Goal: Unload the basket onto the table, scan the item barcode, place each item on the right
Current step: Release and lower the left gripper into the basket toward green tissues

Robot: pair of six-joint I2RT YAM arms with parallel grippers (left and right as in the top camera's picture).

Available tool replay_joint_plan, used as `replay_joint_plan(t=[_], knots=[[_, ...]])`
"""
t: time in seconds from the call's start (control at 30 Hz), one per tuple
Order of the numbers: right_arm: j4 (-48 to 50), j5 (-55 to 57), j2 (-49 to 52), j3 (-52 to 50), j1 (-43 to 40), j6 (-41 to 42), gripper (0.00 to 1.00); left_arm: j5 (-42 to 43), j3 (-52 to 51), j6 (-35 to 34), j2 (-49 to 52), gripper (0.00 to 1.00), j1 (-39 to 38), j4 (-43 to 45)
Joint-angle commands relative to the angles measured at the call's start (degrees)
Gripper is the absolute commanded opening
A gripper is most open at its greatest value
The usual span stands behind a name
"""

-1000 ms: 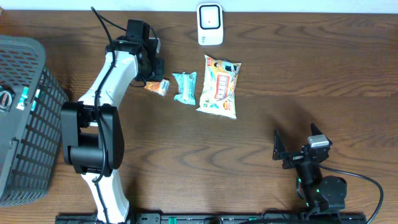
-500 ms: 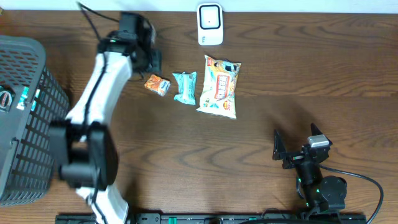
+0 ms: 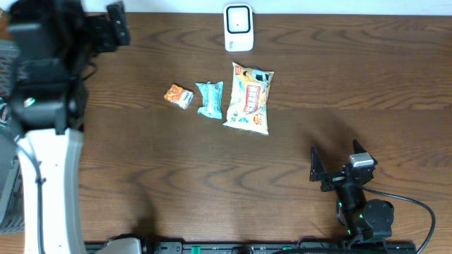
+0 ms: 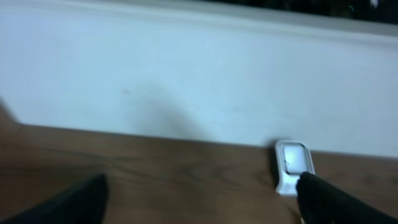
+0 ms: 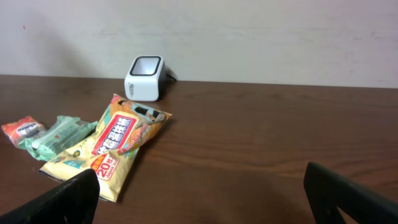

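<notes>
Three items lie in a row on the wooden table: a small orange packet [image 3: 178, 96], a teal packet [image 3: 210, 99] and a large yellow snack bag [image 3: 248, 97]. The white barcode scanner [image 3: 239, 27] stands at the far edge behind them. My left gripper [image 3: 114, 25] is raised high at the far left, open and empty; its blurred wrist view shows the scanner [image 4: 291, 165] beside the right finger [image 4: 342, 202]. My right gripper [image 3: 335, 173] rests open near the front right, facing the yellow bag [image 5: 109, 146], teal packet [image 5: 59, 134], orange packet [image 5: 22, 129] and scanner [image 5: 145, 77].
A grey basket [image 3: 6, 204] stands at the left edge, mostly hidden behind my raised left arm [image 3: 49, 162]. A pale wall runs along the table's far edge.
The left gripper opened and left the orange packet on the table beside the teal one. The left arm then rose and swung away to the far left. The right arm stayed still.
</notes>
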Motion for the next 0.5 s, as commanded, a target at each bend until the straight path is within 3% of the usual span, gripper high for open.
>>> replay_joint_plan(t=[0.0,0.3,0.47], knots=[[-0.26,0.02,-0.24,-0.02,0.24,-0.83,0.99,-0.74,0.70,0.31,-1.81,0.97,4.13,-0.44],[-0.26,0.02,-0.24,-0.02,0.24,-0.83,0.99,-1.86,0.70,0.31,-3.61,0.98,11.15,-7.08],[-0.26,0.02,-0.24,-0.02,0.24,-0.83,0.99,-17.07,0.68,0.28,-2.91,0.98,15.52,-10.82]])
